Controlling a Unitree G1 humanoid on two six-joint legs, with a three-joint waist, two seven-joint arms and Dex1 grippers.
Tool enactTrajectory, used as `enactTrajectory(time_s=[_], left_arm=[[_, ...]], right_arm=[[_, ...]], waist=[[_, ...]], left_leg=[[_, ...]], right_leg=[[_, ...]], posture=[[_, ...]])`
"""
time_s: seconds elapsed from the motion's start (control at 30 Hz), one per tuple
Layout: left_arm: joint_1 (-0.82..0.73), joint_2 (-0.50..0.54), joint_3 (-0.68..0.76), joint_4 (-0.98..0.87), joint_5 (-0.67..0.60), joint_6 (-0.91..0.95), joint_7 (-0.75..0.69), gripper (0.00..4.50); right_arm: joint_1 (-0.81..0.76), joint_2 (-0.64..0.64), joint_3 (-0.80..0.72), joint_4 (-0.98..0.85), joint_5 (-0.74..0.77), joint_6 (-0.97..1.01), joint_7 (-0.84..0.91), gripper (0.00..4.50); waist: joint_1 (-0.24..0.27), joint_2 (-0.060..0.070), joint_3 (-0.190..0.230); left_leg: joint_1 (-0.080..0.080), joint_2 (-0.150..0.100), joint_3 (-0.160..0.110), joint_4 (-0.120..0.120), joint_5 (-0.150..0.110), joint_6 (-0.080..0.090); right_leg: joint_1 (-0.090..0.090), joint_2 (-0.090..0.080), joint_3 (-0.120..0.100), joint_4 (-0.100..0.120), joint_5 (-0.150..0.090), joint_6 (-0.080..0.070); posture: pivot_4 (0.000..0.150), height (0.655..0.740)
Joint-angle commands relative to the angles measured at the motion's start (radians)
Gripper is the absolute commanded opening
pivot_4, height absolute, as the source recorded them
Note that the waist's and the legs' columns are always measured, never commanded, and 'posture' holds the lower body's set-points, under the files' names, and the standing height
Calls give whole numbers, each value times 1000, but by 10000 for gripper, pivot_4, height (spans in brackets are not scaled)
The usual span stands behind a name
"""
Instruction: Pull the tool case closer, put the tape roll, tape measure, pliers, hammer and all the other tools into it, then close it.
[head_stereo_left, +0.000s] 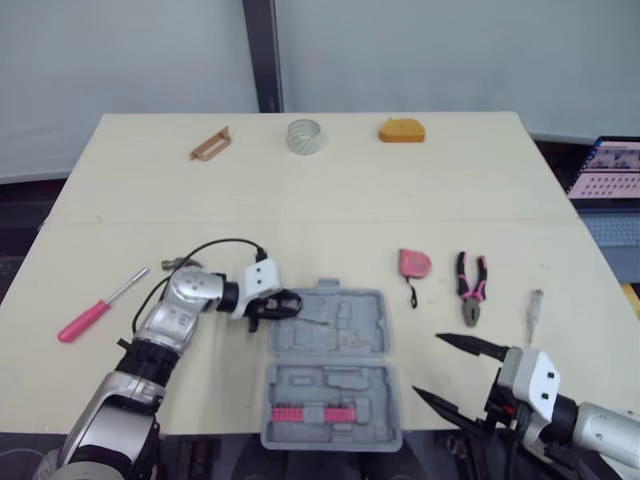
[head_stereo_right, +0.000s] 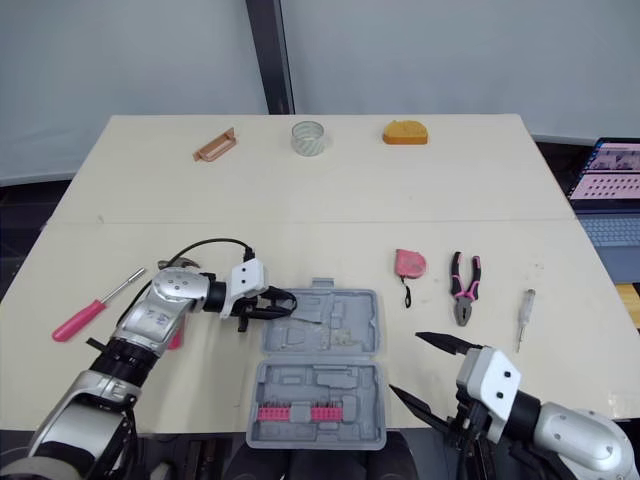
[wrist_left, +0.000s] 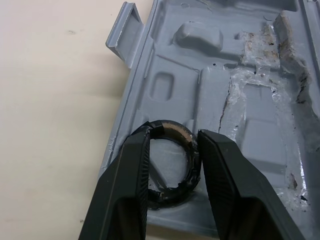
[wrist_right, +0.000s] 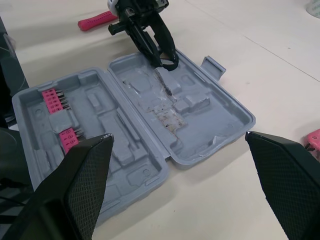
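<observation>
Over the left edge of the open case (head_stereo_left: 372, 335), lower the tape roll (wrist_left: 172, 131) pinched in the left tool (head_stereo_left: 288, 305) into a recess before releasing; keep the spread right tool (head_stereo_right: 405, 362) clear.

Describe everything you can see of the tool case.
The tool case lies open flat at the near edge of the table: grey moulded plastic, two hinged halves with recesses. The near half holds pink bit strips; the far half shows clear residue and a latch tab. The left gripper holds a black tape roll at the far half's left edge.
</observation>
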Motion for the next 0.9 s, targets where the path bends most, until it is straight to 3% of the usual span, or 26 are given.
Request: enactTrajectory(time_s=[0.03, 0.17, 0.3, 0.57, 0.67, 0.8, 0.9], left_arm=[[16, -5, 20, -32, -35, 48, -15, 16634], [12, 1, 75, -148, -147, 221, -49, 16634], [26, 58, 184, -392, -325, 498, -58, 16634], [227, 268, 318, -596, -449, 597, -107, 16634], [411, 330, 419, -645, -462, 569, -111, 24418], [663, 331, 534, -702, -456, 505, -90, 43757], [837, 308, 578, -734, -434, 430, -84, 44444]], right_arm=[[8, 8, -6, -9, 14, -29, 19, 45000], [16, 3, -4, -8, 12, -26, 21, 45000], [28, -8, -5, -10, 8, 2, 17, 45000], [1, -28, 5, -7, 11, 80, 3, 45000], [9, -40, 7, -8, 24, 142, 8, 45000], [11, -34, 4, -10, 20, 189, -13, 45000], [8, -37, 22, -8, 10, 206, -10, 45000]], waist=[[0, 0, 0], [-1, 0, 0], [-2, 0, 0], [-4, 5, -3], [-2, 5, -3], [-2, 5, -3], [3, 4, -3]], left_leg=[[0, 0, 0, 0, 0, 0], [0, 0, 0, 0, 0, 0], [0, 0, 0, 0, 0, 0], [2, 1, 1, -3, 0, 0], [1, 1, 1, -3, 0, 0], [1, 1, 1, -4, 0, 0], [1, 1, 1, -3, 0, 0]], right_leg=[[0, 0, 0, 0, 0, 0], [0, 0, 0, 0, 0, 0], [0, 0, 0, 0, 0, 0], [0, 0, 1, -1, 0, 0], [0, 0, 1, -2, 0, 0], [0, 0, 1, -3, 0, 0], [0, 0, 1, -3, 0, 0]], posture=[[1500, 7400], [1500, 7400], [1500, 7400], [1500, 7400], [1500, 7400], [1500, 7400], [1500, 7400]])
